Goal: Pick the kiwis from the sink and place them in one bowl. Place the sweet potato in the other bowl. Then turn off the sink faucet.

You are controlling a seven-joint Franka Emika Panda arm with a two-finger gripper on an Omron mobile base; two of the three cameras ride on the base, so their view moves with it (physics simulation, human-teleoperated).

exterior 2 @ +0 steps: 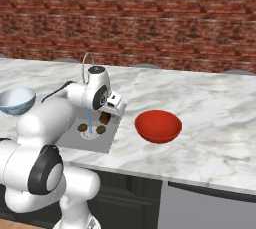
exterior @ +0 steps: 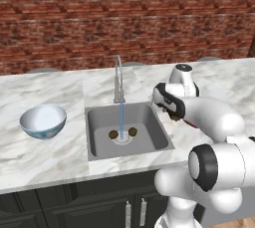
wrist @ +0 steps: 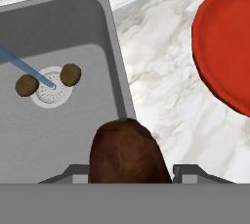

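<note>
My gripper (exterior 2: pixel 106 116) is shut on the sweet potato (wrist: pixel 127 152), a dark reddish-brown tuber held above the right rim of the sink (wrist: pixel 58 135). Two kiwis (wrist: pixel 27 85) (wrist: pixel 71 74) lie on the basin floor beside the drain. Water runs from the sink faucet (exterior: pixel 118 80) onto the drain. The red bowl (exterior 2: pixel 158 125) stands on the counter right of the sink, a short way right of the gripper. The white and blue bowl (exterior: pixel 43 121) sits on the counter left of the sink, with nothing in it.
White marble counter (exterior 2: pixel 210 108) stretches on both sides of the sink, with a brick wall behind. Dark cabinet doors (exterior: pixel 99 207) run below the counter's front edge. My own arm (exterior: pixel 214 117) reaches over the counter's right part.
</note>
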